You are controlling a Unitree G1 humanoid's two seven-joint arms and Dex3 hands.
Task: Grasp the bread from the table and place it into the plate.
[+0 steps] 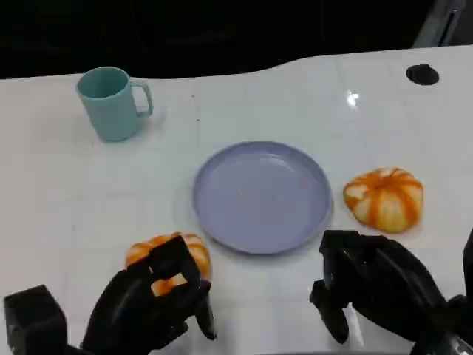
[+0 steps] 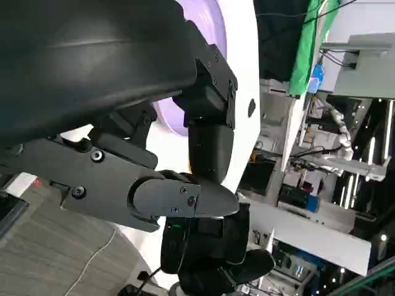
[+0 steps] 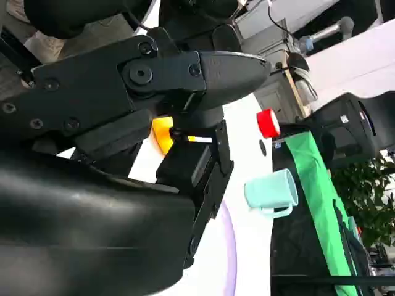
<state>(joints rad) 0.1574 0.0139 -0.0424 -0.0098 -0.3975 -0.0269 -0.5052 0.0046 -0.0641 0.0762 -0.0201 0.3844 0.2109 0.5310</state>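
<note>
The left hand (image 1: pixel 151 299) is at the near bread (image 1: pixel 170 259), fingers curled, while it is resting on the table (image 1: pixel 66 192) just beside the plate (image 1: pixel 262 196); whether it is gripped, I cannot tell. That placement suits the task: the loaf is lying at the plate's near-left rim, so a short lift should carry it in. The right hand (image 1: pixel 377 285) is hovering near the plate's right rim, fingers curled loosely around nothing, apparently waiting. A second bread (image 1: pixel 384 198) is sitting just beyond it. A mug (image 1: pixel 112 102) is standing well apart at the far left. The right wrist view is showing the mug (image 3: pixel 271 191) side-on plus a sliver of orange bread behind the fingers; the left wrist view is showing the plate's (image 2: pixel 213 24) lilac edge.
</note>
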